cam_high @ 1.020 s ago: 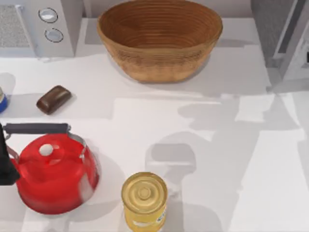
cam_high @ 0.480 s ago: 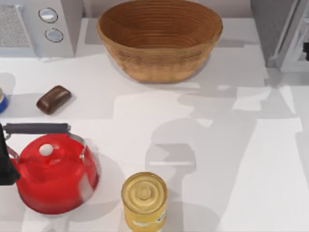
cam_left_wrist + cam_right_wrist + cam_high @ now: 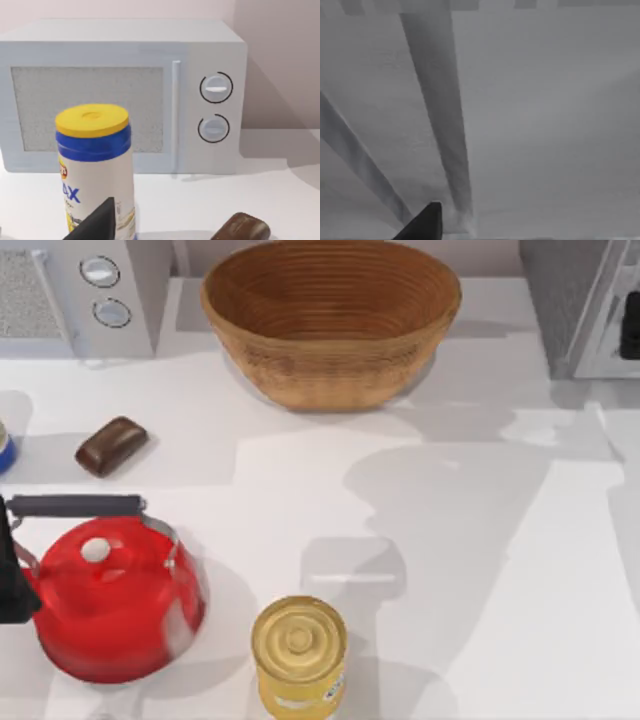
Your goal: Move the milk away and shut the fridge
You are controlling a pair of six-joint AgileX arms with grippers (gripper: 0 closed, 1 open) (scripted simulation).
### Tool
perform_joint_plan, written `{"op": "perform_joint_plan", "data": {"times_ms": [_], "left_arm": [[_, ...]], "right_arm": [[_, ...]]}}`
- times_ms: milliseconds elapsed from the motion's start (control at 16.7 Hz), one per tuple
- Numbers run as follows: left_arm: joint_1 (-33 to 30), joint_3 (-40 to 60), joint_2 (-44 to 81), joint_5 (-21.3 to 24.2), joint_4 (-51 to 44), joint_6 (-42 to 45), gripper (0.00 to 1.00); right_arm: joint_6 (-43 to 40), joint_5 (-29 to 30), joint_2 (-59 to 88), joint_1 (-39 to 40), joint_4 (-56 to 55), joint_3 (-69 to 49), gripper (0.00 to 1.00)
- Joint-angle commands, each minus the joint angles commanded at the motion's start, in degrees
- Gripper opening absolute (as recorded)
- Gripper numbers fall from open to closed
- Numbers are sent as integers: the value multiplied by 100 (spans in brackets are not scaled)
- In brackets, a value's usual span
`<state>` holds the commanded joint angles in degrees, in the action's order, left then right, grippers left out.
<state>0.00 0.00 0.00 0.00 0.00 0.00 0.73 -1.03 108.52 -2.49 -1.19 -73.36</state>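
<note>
My left gripper (image 3: 10,585) sits parked at the near left edge beside the red kettle (image 3: 115,605); whether it is open or closed I cannot tell. At the far right corner my right gripper (image 3: 630,325) is against the pale door (image 3: 600,345) of the fridge (image 3: 560,290); its opening I cannot tell either. Compared with a second ago the door has swung in toward the dark cabinet; shutting looks nearly done, likely one last push left.
</note>
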Motion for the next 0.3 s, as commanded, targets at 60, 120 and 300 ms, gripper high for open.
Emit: {"op": "perform_joint_plan", "data": {"times_ms": [60, 120, 300], "left_arm": [[0, 0, 0, 0, 0, 0, 100], [0, 0, 0, 0, 0, 0, 100], [0, 0, 0, 0, 0, 0, 100]], "right_arm": [[-1, 4, 159, 1, 32, -219, 100], [-1, 7, 301, 3, 71, -389, 100], [-6, 3, 458, 19, 139, -554, 100]]}}
